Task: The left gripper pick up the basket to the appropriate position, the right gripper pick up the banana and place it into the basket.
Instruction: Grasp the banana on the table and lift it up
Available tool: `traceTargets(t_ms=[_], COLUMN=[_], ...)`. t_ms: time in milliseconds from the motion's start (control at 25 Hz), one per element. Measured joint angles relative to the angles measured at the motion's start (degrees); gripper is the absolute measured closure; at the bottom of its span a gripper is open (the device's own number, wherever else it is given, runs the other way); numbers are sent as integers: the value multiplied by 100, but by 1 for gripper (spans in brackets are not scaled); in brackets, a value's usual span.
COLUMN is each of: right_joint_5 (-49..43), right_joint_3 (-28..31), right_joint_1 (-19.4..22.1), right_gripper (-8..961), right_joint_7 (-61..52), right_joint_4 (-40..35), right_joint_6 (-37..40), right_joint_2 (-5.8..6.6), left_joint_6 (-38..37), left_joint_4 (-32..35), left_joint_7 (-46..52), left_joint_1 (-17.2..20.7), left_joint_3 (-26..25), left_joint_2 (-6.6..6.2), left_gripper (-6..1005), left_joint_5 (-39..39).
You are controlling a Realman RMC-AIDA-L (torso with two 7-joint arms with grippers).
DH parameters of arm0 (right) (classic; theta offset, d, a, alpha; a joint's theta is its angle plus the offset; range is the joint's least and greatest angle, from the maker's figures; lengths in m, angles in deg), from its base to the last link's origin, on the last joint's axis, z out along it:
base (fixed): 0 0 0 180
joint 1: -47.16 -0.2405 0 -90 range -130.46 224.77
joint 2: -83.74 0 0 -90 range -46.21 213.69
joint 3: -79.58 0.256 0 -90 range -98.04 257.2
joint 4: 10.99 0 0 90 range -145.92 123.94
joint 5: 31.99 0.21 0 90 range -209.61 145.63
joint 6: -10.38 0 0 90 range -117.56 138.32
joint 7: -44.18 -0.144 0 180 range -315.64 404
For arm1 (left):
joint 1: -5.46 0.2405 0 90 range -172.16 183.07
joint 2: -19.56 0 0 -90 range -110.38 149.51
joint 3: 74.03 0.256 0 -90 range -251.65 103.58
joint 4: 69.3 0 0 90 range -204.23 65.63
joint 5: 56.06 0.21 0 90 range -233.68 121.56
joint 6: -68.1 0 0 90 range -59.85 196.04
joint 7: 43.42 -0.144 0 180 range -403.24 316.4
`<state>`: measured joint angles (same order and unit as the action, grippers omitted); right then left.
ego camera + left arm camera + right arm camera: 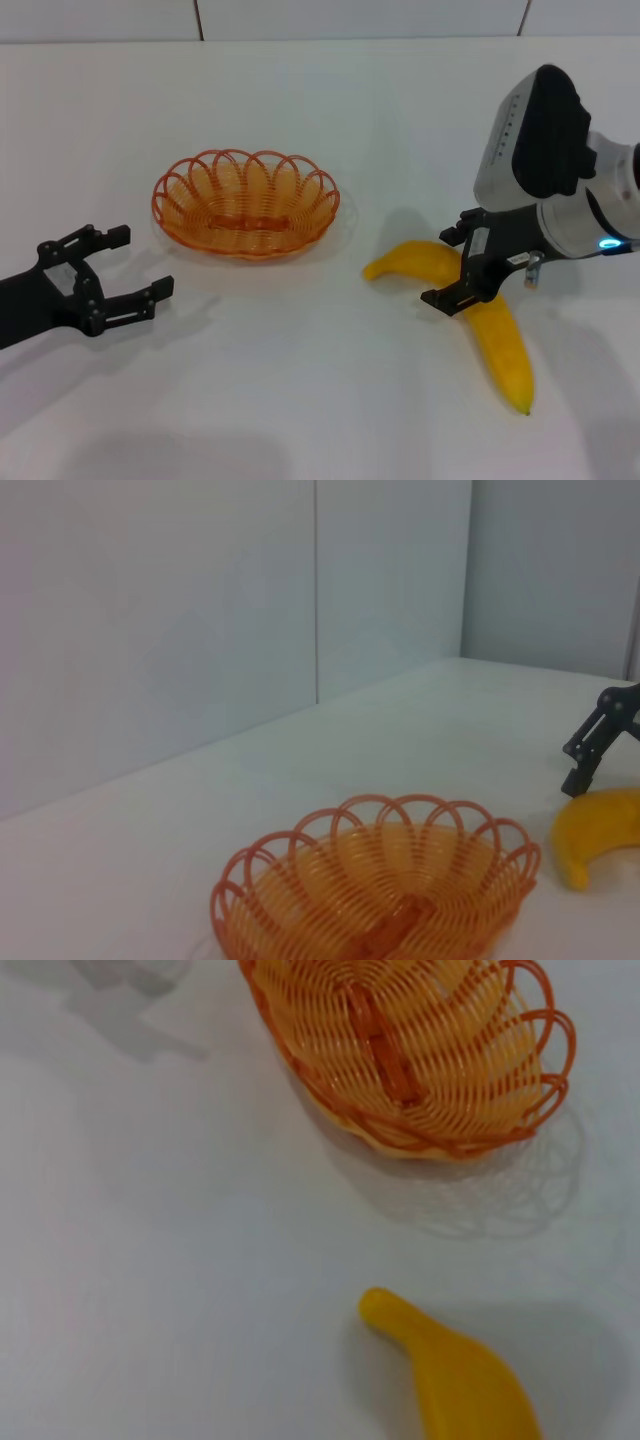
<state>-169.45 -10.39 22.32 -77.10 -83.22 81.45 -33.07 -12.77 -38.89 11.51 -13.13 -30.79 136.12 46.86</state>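
Observation:
The orange wire basket rests on the white table, left of centre and empty. My left gripper is open, low over the table to the basket's near left and apart from it. The yellow banana lies on the table to the basket's right. My right gripper is open with its jaws straddling the banana's bend, one finger on each side. The left wrist view shows the basket, the banana's end and the right gripper beyond it. The right wrist view shows the basket and the banana's stem end.
A white table stretches around everything, with a tiled wall behind it. A bare strip of table separates the basket from the banana.

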Motion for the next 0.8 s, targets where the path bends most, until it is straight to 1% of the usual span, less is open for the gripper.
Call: traceTargets(t_ms=[480,800], right_joint_5=[-5,-237], right_joint_3=[19,14], right_joint_1=[-36,-100], right_gripper=[131,139], right_joint_7=[-1,-204], right_joint_4=[64,78], right_joint_6=[-23,-28], right_joint_2=[7,9], left_joint_6=[-7,-5], left_joint_4=[-9,-9], left_joint_7=[3,0], left_joint_1=[-7,-4], left_joint_3=[0,1], left_joint_2=[7,7], left_gripper=[81,81], left_joint_5=[-12,-31])
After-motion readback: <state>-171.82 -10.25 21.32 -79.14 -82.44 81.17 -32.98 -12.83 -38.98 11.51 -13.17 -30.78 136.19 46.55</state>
